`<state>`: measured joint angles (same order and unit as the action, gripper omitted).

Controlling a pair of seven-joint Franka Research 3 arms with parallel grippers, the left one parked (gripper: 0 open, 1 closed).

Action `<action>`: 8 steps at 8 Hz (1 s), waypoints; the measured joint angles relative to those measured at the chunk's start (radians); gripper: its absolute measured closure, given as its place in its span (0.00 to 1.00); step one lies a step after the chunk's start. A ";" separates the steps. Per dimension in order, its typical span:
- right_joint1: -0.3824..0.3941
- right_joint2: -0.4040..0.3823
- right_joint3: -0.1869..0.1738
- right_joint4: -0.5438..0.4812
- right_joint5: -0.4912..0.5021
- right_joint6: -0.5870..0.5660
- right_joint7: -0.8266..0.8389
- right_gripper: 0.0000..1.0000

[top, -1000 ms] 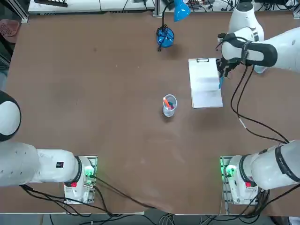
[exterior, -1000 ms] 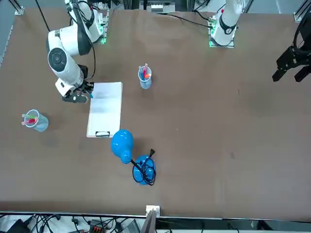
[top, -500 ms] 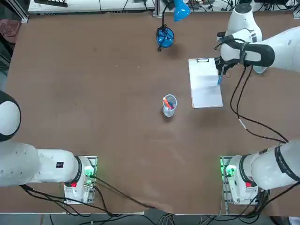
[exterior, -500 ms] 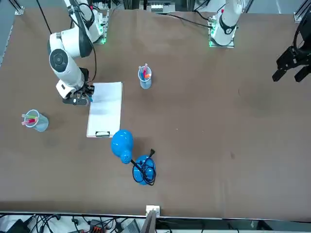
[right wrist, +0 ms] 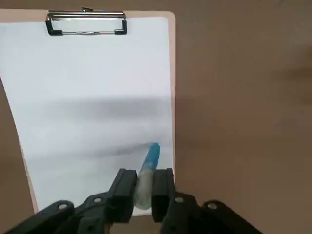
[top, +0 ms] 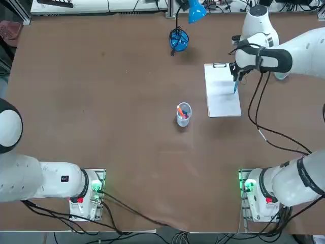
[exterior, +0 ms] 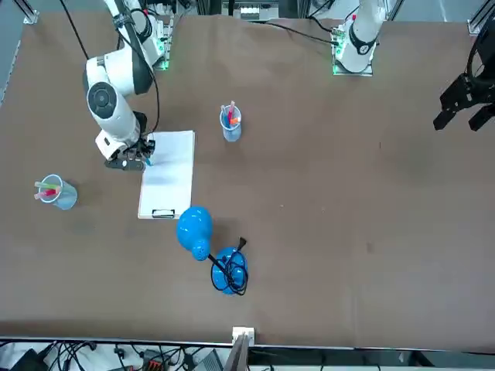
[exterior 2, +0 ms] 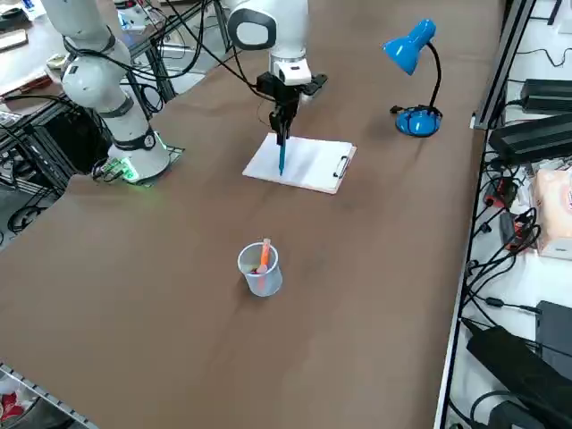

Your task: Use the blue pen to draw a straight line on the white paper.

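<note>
The blue pen is clamped upright between the shut jaws of the right gripper — its tip held over the white paper, near the sheet's long edge, well apart from the clip.

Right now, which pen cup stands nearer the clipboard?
The clear cup holding orange pens, mid-table beside the white paper. The other cup stands farther off, beyond the right pincer.

Right pincer, closed on the blue pen, hung over the white paper near its edge. Sheet lay bare apart from its clip. Blue desk lamp stood beyond the clip end, pen cup beside the sheet; desk elsewhere open.
</note>
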<state>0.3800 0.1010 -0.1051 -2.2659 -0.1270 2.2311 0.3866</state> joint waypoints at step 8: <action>0.087 0.019 0.001 0.016 -0.003 0.019 0.147 0.84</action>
<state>0.4673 0.1198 -0.1044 -2.2500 -0.1305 2.2503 0.5337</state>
